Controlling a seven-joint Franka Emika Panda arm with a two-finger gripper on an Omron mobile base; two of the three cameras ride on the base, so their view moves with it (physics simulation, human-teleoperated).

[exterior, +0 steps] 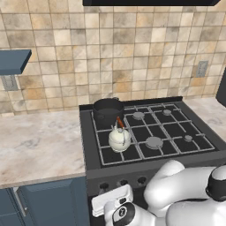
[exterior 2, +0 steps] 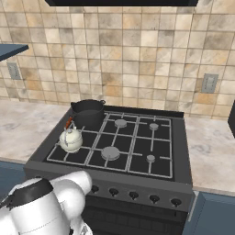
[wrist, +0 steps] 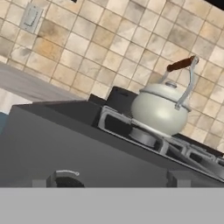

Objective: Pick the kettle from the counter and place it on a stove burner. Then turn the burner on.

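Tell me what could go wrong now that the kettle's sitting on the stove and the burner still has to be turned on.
1. The row of knobs on the stove's front looks alike; the open claw, low by that panel, could turn one for a different burner than the front-left one under the kettle.
2. The dark pot stands close behind the kettle, so a neighbouring burner lit by mistake might heat it instead.
3. The arm crowds the stove front and could brush a neighbouring knob.
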